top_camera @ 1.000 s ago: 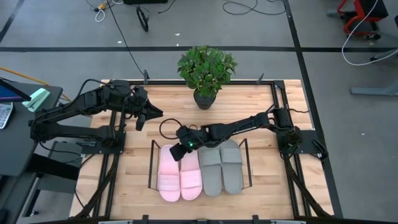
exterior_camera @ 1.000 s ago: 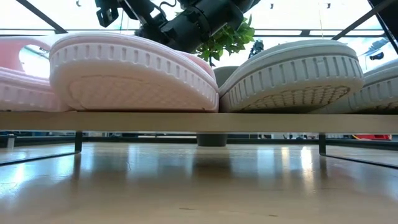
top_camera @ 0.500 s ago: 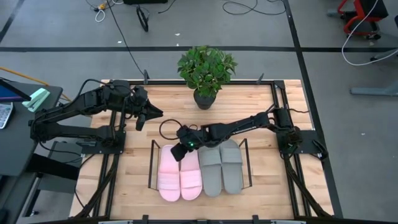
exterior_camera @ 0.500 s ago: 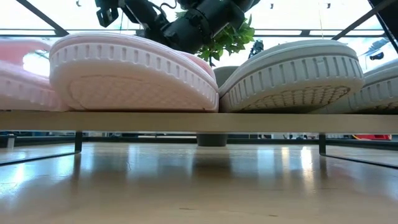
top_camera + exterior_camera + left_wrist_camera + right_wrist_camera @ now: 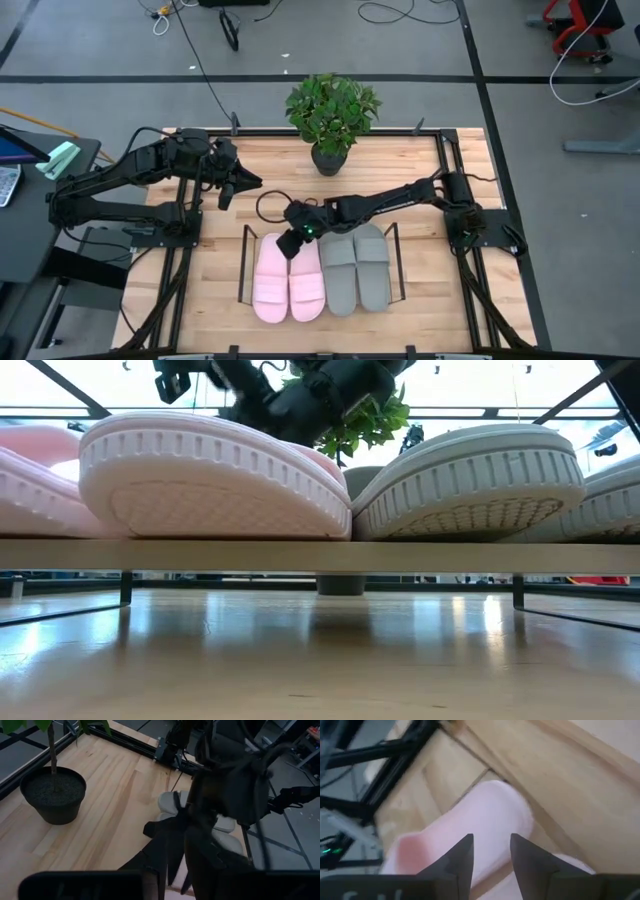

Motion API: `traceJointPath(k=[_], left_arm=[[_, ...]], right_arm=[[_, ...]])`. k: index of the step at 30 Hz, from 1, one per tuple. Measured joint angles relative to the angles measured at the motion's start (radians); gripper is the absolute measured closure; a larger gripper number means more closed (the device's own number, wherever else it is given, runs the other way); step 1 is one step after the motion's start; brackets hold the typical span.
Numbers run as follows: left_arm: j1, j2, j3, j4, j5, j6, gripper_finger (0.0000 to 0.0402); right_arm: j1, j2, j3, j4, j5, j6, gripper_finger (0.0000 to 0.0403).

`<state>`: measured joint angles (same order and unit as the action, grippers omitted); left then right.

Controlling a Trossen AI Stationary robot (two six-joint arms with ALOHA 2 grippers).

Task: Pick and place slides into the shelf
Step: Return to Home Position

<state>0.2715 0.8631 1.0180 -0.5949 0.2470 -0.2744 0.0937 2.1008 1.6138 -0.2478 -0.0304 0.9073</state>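
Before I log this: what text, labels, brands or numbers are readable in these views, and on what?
None readable in any view.
Pale pink foam slides and grey foam slides on the black wire shelf: no print visible; the low view shows only sole tread.
Black plant pot: no label visible.
Right tool, open above the pink pair: no legible marking.
Left tool, parked clear of the shelf: none.

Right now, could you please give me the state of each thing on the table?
Shelf, holding all four slides.
Pink slides, side by side on shelf.
Grey slides, side by side on shelf.
Right gripper, open, empty, above the pink slides.
Left gripper, idle at table's left rear.
Potted plant, upright.
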Motion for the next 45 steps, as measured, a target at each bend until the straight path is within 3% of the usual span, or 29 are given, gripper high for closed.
traceJointPath(k=[7,13,19,23,27,33,40,45], left_arm=[[0.0,0.0,0.0,0.0,0.0,0.003,0.0326],[0.0,0.0,0.0,0.0,0.0,0.023,0.0327],[-0.024,0.0,0.0,0.06,-0.011,0.066,0.0338],[-0.108,-0.001,-0.009,0.177,-0.127,0.09,0.0346],[-0.217,-0.024,-0.12,0.423,-0.28,0.078,0.0355],[-0.315,-0.082,-0.316,0.634,-0.373,-0.004,0.0375],[-0.372,-0.29,-0.514,0.817,-0.527,-0.016,0.0397],[-0.369,-0.471,-0.623,0.892,-0.573,0.007,0.0391]], right_arm=[[0.046,-0.083,0.0,-0.138,0.006,-0.101,0.0293],[0.121,-0.2,0.0,-0.367,0.181,-0.277,0.0391],[0.185,-0.321,0.0,-0.542,0.375,-0.325,0.0398],[0.196,-0.366,0.0,-0.614,0.456,-0.281,0.0398],[0.196,-0.379,0.0,-0.63,0.497,-0.262,0.0399],[0.197,-0.366,0.0,-0.629,0.495,-0.253,0.04],[0.189,-0.36,-0.001,-0.627,0.467,-0.253,0.0401],[0.175,-0.36,-0.001,-0.627,0.445,-0.252,0.0402]])
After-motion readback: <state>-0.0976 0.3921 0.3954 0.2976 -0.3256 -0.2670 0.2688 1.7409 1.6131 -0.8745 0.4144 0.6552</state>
